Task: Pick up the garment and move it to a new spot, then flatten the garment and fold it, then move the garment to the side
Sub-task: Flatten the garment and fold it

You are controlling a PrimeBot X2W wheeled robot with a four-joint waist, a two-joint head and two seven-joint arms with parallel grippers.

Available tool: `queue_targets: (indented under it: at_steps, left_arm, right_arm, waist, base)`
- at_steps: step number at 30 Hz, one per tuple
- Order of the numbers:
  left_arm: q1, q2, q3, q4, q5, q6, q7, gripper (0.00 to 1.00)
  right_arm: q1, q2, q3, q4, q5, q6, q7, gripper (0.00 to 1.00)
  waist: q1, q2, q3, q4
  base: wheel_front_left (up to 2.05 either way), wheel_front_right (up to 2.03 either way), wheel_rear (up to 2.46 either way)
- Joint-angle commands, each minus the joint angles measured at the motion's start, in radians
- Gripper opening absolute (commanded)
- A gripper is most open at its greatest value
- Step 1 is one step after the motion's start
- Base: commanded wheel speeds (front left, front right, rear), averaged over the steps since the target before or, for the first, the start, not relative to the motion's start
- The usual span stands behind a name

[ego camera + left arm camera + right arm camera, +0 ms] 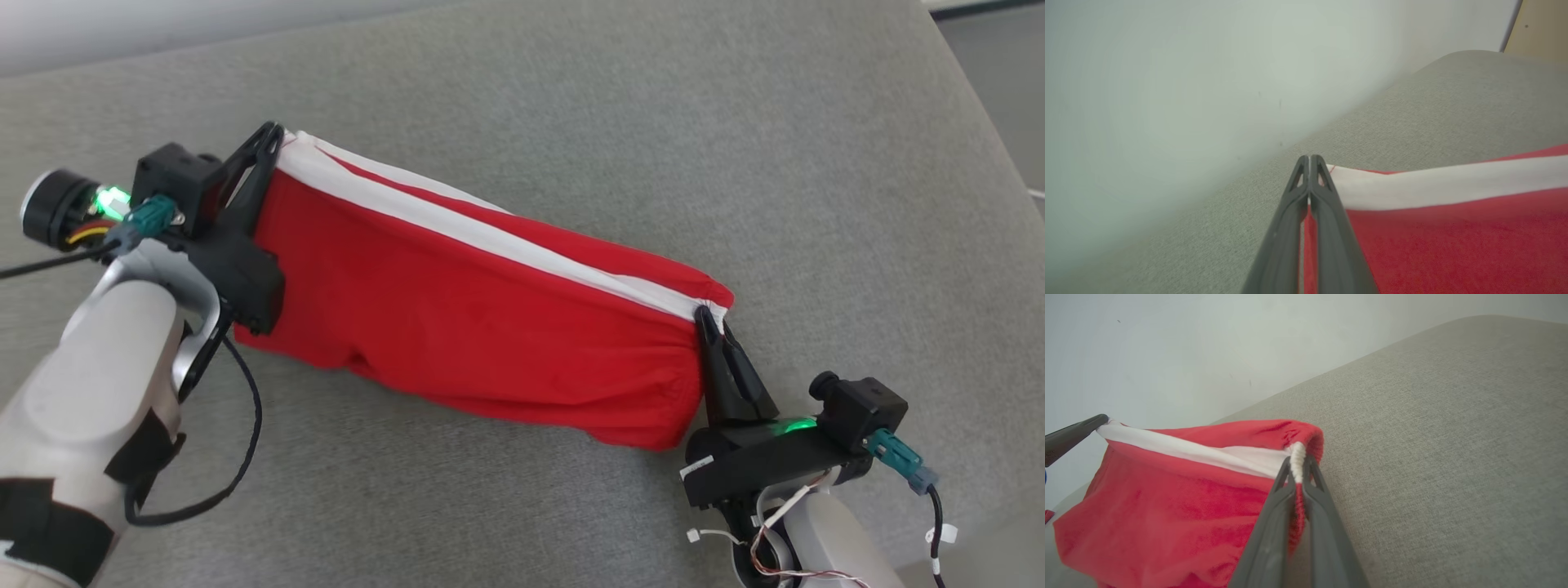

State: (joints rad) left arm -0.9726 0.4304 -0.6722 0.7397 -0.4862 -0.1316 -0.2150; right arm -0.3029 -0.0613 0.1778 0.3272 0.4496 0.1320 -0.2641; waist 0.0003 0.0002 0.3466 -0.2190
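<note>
The garment (457, 327) is red with a white stripe along its upper edge. It hangs stretched between my two grippers over a grey cushion. My left gripper (273, 135) is shut on its upper left corner, where the white stripe ends. In the left wrist view the left gripper (1309, 160) pinches red and white cloth (1453, 228). My right gripper (709, 317) is shut on the gathered right end. The right wrist view shows the right gripper (1297, 460) clamped on the white band of the garment (1180, 506), with the other gripper's finger at the far left.
The grey fabric cushion (571, 106) spreads under and around the garment, with bare room beyond it and in front. A pale wall (1167, 81) runs along the cushion's far edge. A strip of floor (996, 49) shows past the right edge.
</note>
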Motion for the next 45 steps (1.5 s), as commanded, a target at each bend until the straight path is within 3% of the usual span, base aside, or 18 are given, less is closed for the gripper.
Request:
queue_targets:
  at_steps: [1,13,14,15,16,17,32,40,45]
  left_arm:
    - [-0.022,0.003,-0.02,0.008,-0.01,0.003,-0.002,0.0]
    - [-0.14,0.023,-0.128,0.108,-0.063,0.003,-0.029,0.0]
    - [-0.145,0.021,-0.126,0.122,-0.063,0.004,-0.032,0.0]
    - [-0.148,0.016,-0.124,0.134,-0.063,0.005,-0.035,0.38]
    - [-0.148,0.01,-0.125,0.145,-0.06,0.006,-0.038,0.59]
    - [-0.144,0.004,-0.121,0.158,-0.062,0.01,-0.04,1.0]
    - [0.05,-0.085,0.018,0.123,-0.108,0.073,-0.051,1.0]
    - [0.162,-0.123,0.062,0.161,-0.145,0.068,-0.051,1.0]
    - [0.177,-0.121,0.086,0.2,-0.137,0.094,-0.051,1.0]
  right_arm:
    - [-0.011,0.004,0.005,-0.002,0.012,-0.003,0.0,0.0]
    - [-0.028,0.011,0.065,0.005,0.043,-0.003,0.0,0.0]
    - [-0.027,0.011,0.067,0.004,0.046,-0.003,0.0,0.23]
    - [-0.027,0.011,0.067,0.004,0.052,-0.003,0.0,0.78]
    - [-0.028,0.011,0.064,0.005,0.054,-0.003,0.0,1.0]
    - [-0.028,0.011,0.058,0.008,0.061,-0.003,0.0,1.0]
    - [0.048,0.01,-0.099,0.009,-0.015,-0.003,0.0,1.0]
    - [0.067,0.011,-0.14,0.018,-0.019,-0.003,0.0,1.0]
    - [0.061,0.011,-0.14,0.017,-0.025,-0.003,0.0,1.0]
  waist:
    - [-0.0003,-0.0002,0.044,-0.04]
    - [-0.0003,-0.0002,0.097,-0.074]
    - [-0.0003,-0.0002,0.099,-0.074]
    - [-0.0003,-0.0002,0.1,-0.074]
    - [-0.0003,-0.0002,0.1,-0.072]
    - [-0.0003,-0.0002,0.097,-0.07]
    - [-0.0003,-0.0002,-0.012,0.012]
    - [-0.0003,-0.0002,-0.033,0.018]
    - [-0.0003,-0.0002,-0.023,0.003]
  base:
    - [0.0,0.0,0.0]
    - [0.0,0.0,0.0]
    - [0.0,0.0,0.0]
    - [0.0,0.0,0.0]
    - [0.0,0.0,0.0]
    - [0.0,0.0,0.0]
    - [0.0,0.0,0.0]
    - [0.0,0.0,0.0]
    - [0.0,0.0,0.0]
